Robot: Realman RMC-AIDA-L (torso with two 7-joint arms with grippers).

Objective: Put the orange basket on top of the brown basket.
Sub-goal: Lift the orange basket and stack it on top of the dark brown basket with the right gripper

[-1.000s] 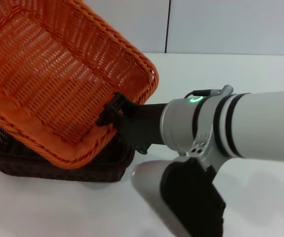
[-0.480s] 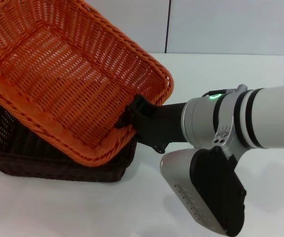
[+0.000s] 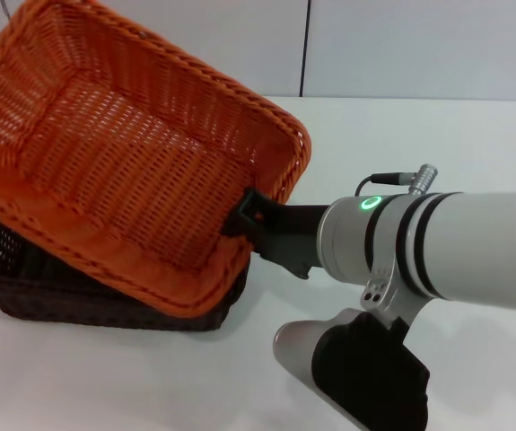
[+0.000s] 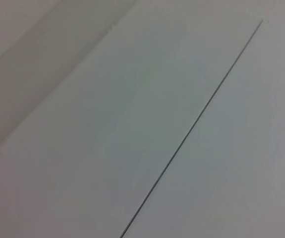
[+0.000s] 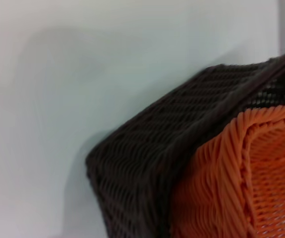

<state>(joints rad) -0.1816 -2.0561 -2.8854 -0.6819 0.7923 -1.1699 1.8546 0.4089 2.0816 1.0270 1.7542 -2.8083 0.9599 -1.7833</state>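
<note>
- White, smooth tabletop [image 3: 437,135] filled the head view's lower and right parts, meeting a pale panelled wall [image 3: 419,45] with one dark vertical seam along the top of the frame.
- Nearest, at the lower right of the head view, lay the right arm's thick white cylinder [image 3: 473,256] with black bands, a silver collar and a lit green ring, and a rounded black-and-grey link below it.
- From that collar a black wrist reached left to the right gripper [image 3: 247,215], clamped shut on the braided rim of the orange basket [image 3: 123,171] at its near right corner.
- That basket, a bright rectangular wicker piece with sloped open-weave sides, sat tilted across the upper left of the frame, its far side raised and its low edge touching the dark one beneath.
- Under it, at the lower left, the brown basket [image 3: 87,305] showed only its nearly black woven wall and rim, resting on the table.
- Close up in the right wrist view, the brown basket's corner [image 5: 182,148] had tight ribbed weave, and the orange braided rim [image 5: 241,163] pressed inside it.
- Only plain pale panels with a thin dark seam [image 4: 192,129] showed in the left wrist view; the left gripper itself was out of sight.
</note>
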